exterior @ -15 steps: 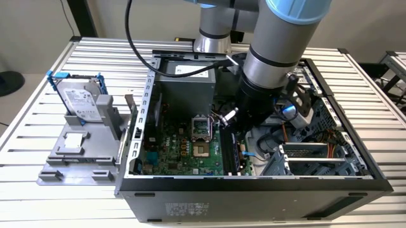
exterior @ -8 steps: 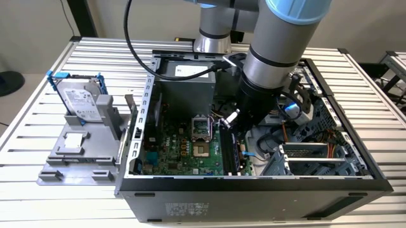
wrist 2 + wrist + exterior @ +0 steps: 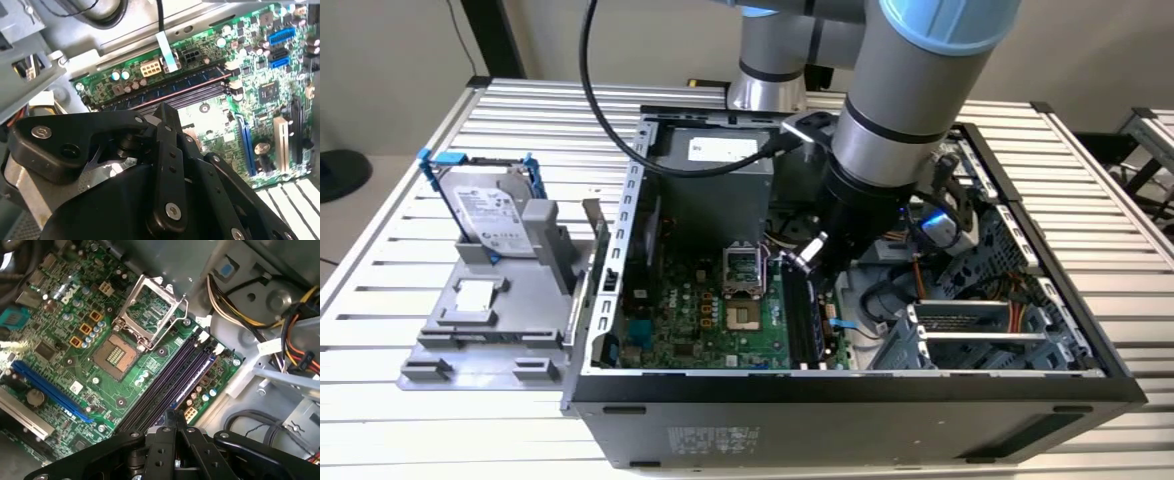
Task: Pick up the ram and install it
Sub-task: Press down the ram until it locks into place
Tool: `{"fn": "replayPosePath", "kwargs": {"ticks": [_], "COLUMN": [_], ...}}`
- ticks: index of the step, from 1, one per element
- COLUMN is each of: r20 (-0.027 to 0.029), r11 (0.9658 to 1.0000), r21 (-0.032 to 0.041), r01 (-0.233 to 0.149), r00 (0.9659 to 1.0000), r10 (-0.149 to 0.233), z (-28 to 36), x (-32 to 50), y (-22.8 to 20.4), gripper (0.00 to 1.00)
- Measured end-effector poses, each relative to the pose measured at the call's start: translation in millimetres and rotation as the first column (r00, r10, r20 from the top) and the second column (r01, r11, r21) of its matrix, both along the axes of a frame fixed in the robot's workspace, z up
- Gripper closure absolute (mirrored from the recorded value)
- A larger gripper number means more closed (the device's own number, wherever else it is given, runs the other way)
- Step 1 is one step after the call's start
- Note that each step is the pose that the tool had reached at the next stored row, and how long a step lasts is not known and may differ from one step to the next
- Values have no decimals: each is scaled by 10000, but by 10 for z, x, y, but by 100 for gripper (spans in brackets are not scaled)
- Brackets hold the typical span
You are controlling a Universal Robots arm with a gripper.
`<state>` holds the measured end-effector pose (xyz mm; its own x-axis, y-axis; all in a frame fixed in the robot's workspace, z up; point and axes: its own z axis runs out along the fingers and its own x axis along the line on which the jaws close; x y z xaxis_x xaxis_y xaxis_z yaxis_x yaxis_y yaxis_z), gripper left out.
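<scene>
I'm working inside the open black steel computer case (image 3: 854,400), and I'll place everything from the silver square processor socket (image 3: 117,352) on the green motherboard (image 3: 165,347).

The ram (image 3: 192,382), a long thin dark board with a row of flat chips, is not loose. In both wrist views it stands on edge in the bank of long black slots beside the socket. It sits in the slot farthest from the socket, on the side toward the case wall and the bundle of yellow and black cables (image 3: 235,305). Its long axis runs parallel to the socket's near edge, along the slots. The second wrist view shows its chips (image 3: 200,79) in a line between the white end latches.

The black linkage gripper (image 3: 175,420) hangs directly over one end of that slot bank, on the same line as the stick. Its two fingers are drawn together with no gap I can make out. From here I judge they rest at or just above the stick's top edge, but I cannot tell whether they touch it or pinch it.
</scene>
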<state>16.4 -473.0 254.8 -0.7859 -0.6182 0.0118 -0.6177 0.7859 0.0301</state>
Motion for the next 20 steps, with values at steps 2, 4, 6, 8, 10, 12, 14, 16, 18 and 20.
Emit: {"fn": "replayPosePath", "kwargs": {"ticks": [2, 4, 6, 8, 10, 12, 14, 16, 18, 20], "r20": [1, 1, 2, 3, 4, 7, 8, 8, 9, 10], "r11": [9994, 9974, 9942, 9896, 9838, 9767, 9679, 9586, 9477, 9366], "r21": [16, 24, 27, 29, 31, 36, 37, 39, 40, 41], "r01": [-354, -718, -1075, -1438, -1793, -2146, -2511, -2847, -3192, -3503], "r00": [9994, 9974, 9942, 9896, 9838, 9767, 9680, 9586, 9477, 9366], "r10": [354, 718, 1075, 1438, 1793, 2146, 2511, 2847, 3192, 3503], "z": [0, 1, 1, 0, 0, 0, 1, 1, 0, 0], "x": [0, 0, 0, 0, 0, 0, 0, 0, 0, 0], "y": [0, -1, -1, -1, -1, -1, -1, -1, -1, -1], "gripper": [100, 100, 100, 100, 100, 100, 100, 100, 100, 100]}}
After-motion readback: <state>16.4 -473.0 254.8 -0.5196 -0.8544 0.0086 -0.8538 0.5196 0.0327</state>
